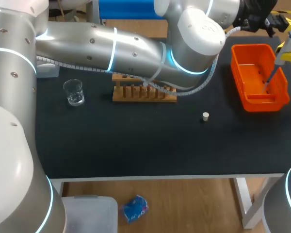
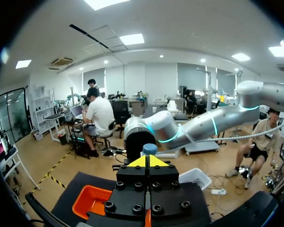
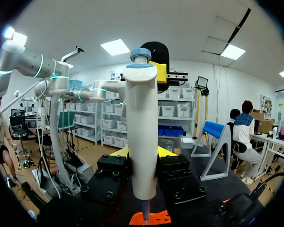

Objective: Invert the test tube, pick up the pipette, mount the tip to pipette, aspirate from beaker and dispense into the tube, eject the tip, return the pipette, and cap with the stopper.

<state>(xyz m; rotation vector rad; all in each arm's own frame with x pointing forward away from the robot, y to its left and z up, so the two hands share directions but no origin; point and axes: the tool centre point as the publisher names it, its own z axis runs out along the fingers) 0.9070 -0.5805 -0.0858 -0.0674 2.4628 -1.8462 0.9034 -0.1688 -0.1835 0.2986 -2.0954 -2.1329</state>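
Note:
My right gripper (image 1: 287,51) is shut on the white pipette (image 1: 281,57), holding it upright over the orange bin (image 1: 242,82). The pipette's thin lower end (image 1: 270,77) points down into the bin. In the right wrist view the pipette (image 3: 141,137) stands between my right gripper's (image 3: 142,153) yellow fingers. My left gripper (image 2: 148,161) is shut and empty, right at the pipette's blue top button (image 2: 149,149). In the head view my left gripper (image 1: 262,19) sits at the far right. The glass beaker (image 1: 74,92), wooden tube rack (image 1: 144,93) and white stopper (image 1: 205,116) rest on the black mat.
My left arm (image 1: 136,46) stretches across the back of the table and hides part of the rack. A blue pipette stand (image 3: 217,142) stands behind the rack. The mat's front half holds only the stopper.

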